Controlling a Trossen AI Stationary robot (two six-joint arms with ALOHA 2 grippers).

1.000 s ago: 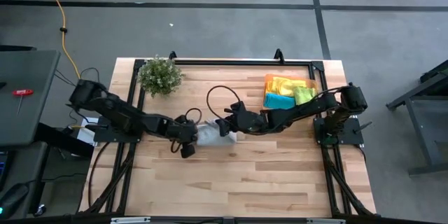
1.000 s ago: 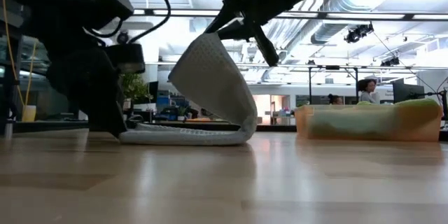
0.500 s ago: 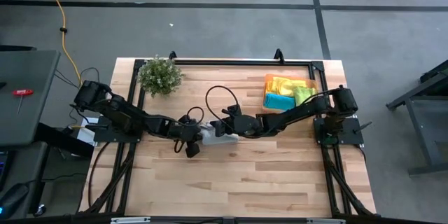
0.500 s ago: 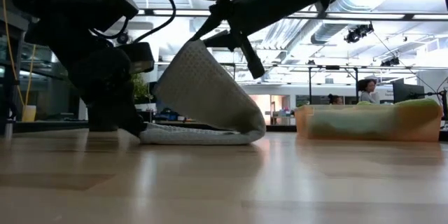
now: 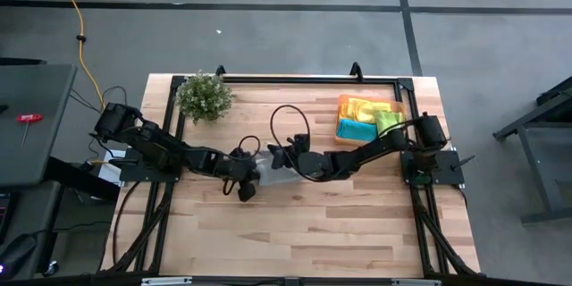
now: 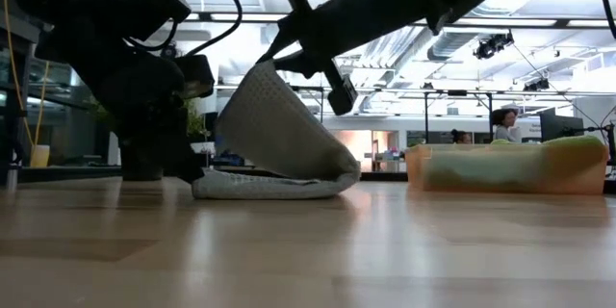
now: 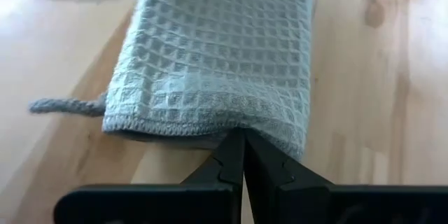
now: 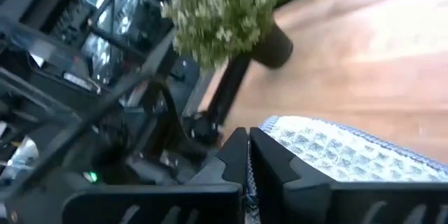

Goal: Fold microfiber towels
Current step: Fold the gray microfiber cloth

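- Judged step: folding the grey towel [image 6: 279,144] in half. The right hand [image 6: 289,53], clamped on the raised edge, should carry it across until the edges meet, then lower it flat.
- The left hand [image 7: 243,155], pinched shut on the lower layer's near edge, should pin it to the tabletop [image 5: 313,223].
- In the high view, the towel lies mid-tabletop, at 3 o'clock of the left hand and 9 o'clock of the right.

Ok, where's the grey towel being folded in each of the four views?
High view: grey towel mid-table, between both arms.
Low view: centre-left, one edge lifted and curled over.
Left wrist view: fills the upper middle.
Right wrist view: lower right.
Shared landmark: the plant, also in the right wrist view.
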